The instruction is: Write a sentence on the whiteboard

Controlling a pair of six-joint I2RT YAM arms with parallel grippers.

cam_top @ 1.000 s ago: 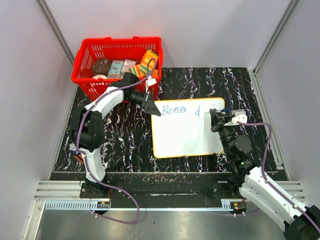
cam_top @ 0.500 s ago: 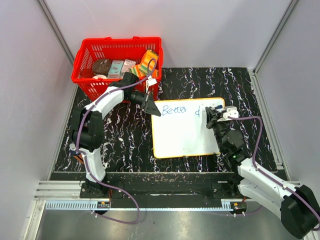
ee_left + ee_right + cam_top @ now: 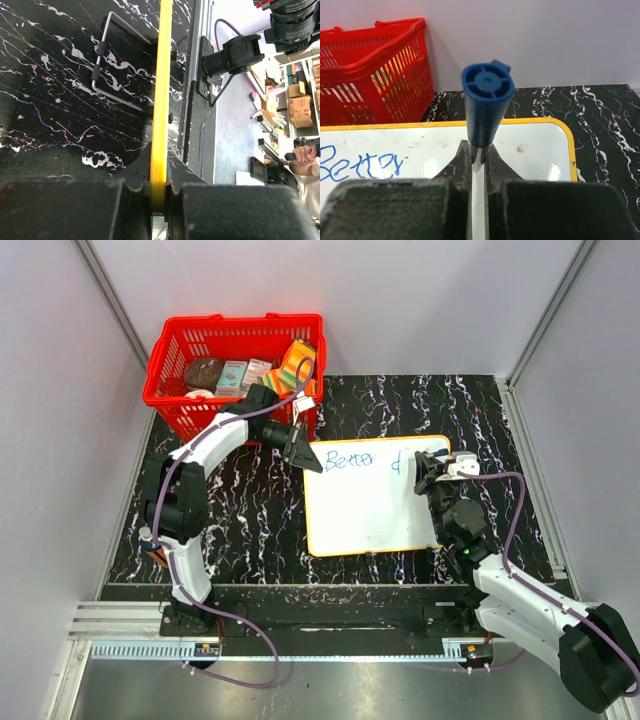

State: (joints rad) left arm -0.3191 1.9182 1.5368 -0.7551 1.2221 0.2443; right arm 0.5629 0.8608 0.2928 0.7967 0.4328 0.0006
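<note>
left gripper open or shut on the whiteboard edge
Shut on it. In the left wrist view the left gripper clamps the yellow rim of the whiteboard from both sides, with no gap.

Robot lab test cell: plain pale walls framed by aluminium posts box in a black marbled table. Two white robot arms trail purple cables and are bolted by a metal rail along the bottom edge of the top view. Right side of the left wrist view: the right arm's black base joint sits at the table edge; stacked cardboard boxes and a person's hand lie beyond the cell.
</note>
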